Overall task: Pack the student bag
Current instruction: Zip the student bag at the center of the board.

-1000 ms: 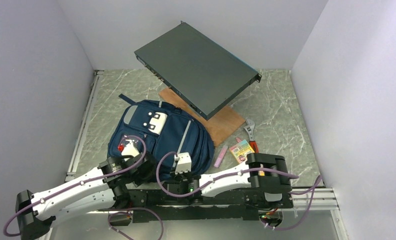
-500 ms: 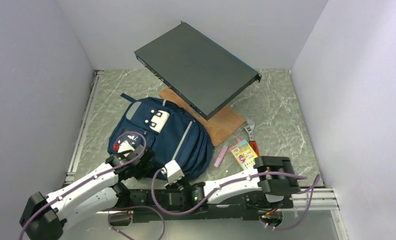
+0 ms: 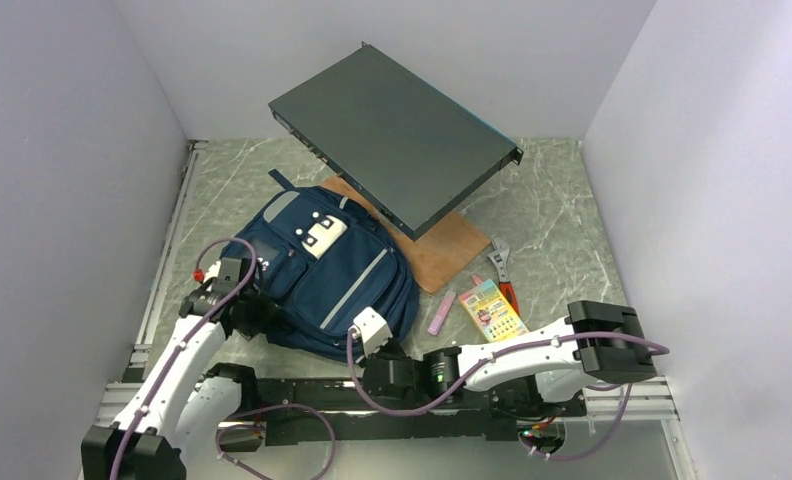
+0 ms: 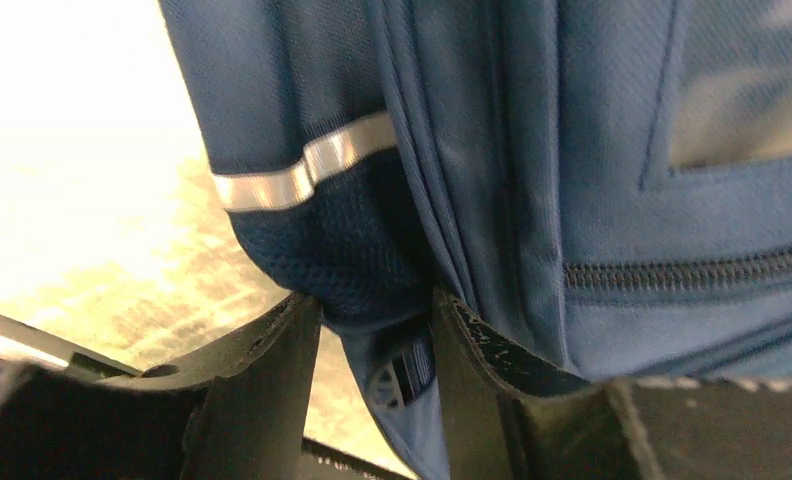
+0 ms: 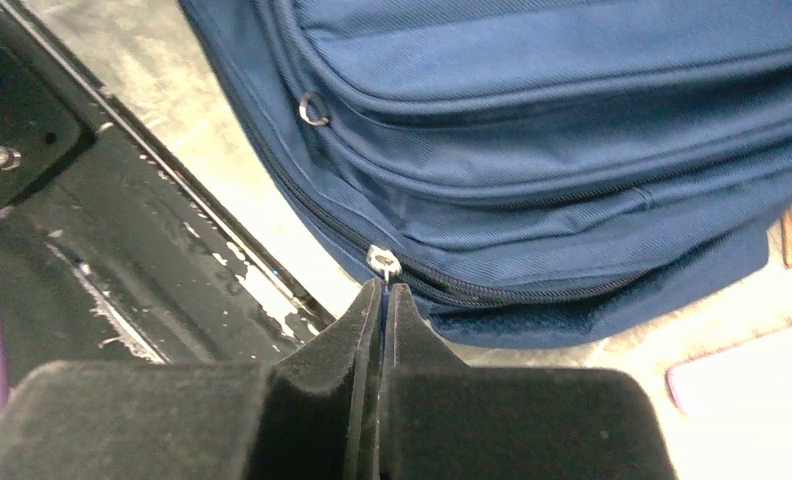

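The student bag is a navy backpack with grey stripes, lying flat in the middle of the table. My left gripper is at its near left side. In the left wrist view that gripper is partly open around a fold of the bag's fabric below a reflective stripe. My right gripper is at the bag's near edge. In the right wrist view its jaws are pressed together on the metal zipper pull of the main zip. The bag's side fills the upper part of that view.
A dark grey flat box leans tilted over a wooden board behind the bag. A pink stick, a colourful card pack and a wrench lie right of the bag. Walls close three sides.
The bag has turned a little. My left gripper moved from the bag's front to its left side. My right gripper rose a little, still at the near edge.
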`<state>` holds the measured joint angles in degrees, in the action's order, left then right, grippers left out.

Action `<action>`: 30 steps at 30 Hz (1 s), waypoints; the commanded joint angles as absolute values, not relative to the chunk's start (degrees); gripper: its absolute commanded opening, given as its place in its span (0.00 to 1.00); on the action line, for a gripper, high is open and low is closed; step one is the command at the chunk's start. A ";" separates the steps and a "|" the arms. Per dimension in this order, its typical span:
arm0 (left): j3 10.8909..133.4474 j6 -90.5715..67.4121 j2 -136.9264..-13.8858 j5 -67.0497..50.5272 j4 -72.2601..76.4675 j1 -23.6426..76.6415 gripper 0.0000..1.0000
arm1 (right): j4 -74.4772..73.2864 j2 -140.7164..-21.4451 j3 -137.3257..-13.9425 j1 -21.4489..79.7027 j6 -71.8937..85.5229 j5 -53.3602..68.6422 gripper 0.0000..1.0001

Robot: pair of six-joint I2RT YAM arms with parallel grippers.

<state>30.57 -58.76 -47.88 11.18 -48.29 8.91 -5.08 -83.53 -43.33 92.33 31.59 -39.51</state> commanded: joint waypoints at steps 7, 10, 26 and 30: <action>27.08 -57.54 -29.10 -16.05 -52.98 8.44 0.70 | 7.44 -86.31 -44.32 90.90 24.48 -33.88 0.00; 24.53 -59.29 -25.50 -25.70 -51.88 8.44 0.73 | 9.53 -85.86 -43.74 89.67 24.10 -31.98 0.00; 15.87 -65.66 -32.02 -25.09 -53.15 10.21 0.68 | 9.57 -86.71 -45.27 88.87 25.18 -31.97 0.00; 11.04 -66.91 -33.87 -25.21 -42.03 10.72 0.56 | 9.53 -86.64 -45.11 88.94 25.15 -31.52 0.00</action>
